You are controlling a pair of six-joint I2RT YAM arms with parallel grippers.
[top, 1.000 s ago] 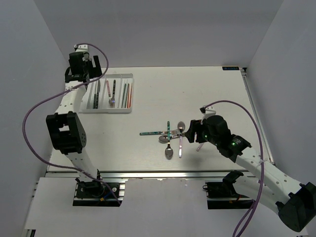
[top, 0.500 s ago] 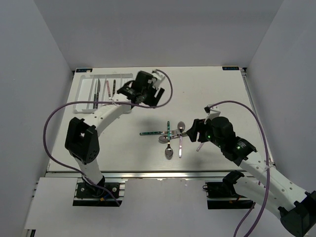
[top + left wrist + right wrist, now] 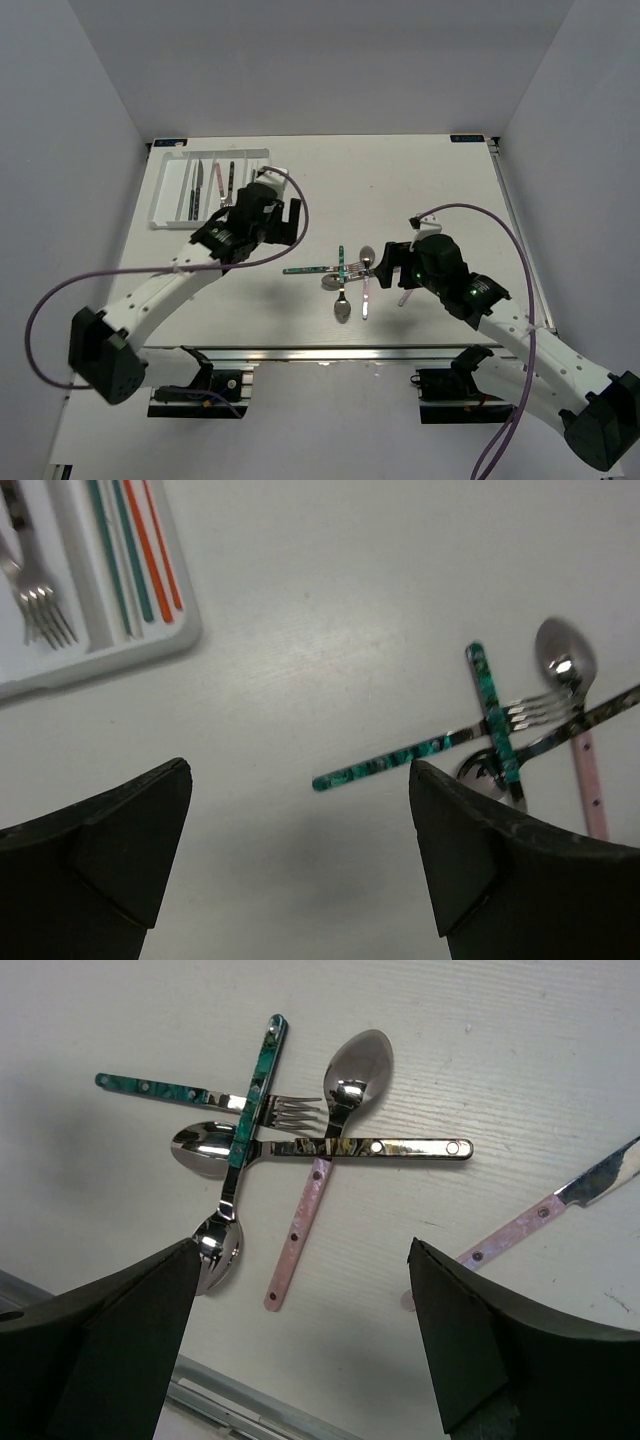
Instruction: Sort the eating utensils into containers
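Left arm: left end effector (image 3: 283, 222) (image 3: 300, 870) hovers over the white surface (image 3: 420, 180), between tray and pile, fingers spread, gripping nothing.
Right arm: right end effector (image 3: 385, 266) (image 3: 300, 1340) hangs just beside the pile on its right, fingers apart, empty.
Tray: white rectangular plastic cutlery tray (image 3: 170, 160) (image 3: 150, 645) sits at the far left of the surface, its right part hidden by the left arm in the top view.
Tray contents: the end compartment holds teal chopsticks (image 3: 118, 560) and red-orange chopsticks (image 3: 155, 545); the compartment beside it holds a metal fork (image 3: 35, 600).
Pile: lies mid-surface, well apart from the tray. A teal-handled metal fork (image 3: 150, 1088) (image 3: 400, 758) and a dark patterned-handled metal spoon (image 3: 390, 1147) are crossed by a teal-handled metal spoon (image 3: 255, 1080) (image 3: 490, 710). A pink-handled metal spoon (image 3: 310, 1210) (image 3: 590, 780) passes under the dark handle.
Stray piece: pink-handled metal knife (image 3: 540, 1210) lies alone, right of the pile, touching none of it.
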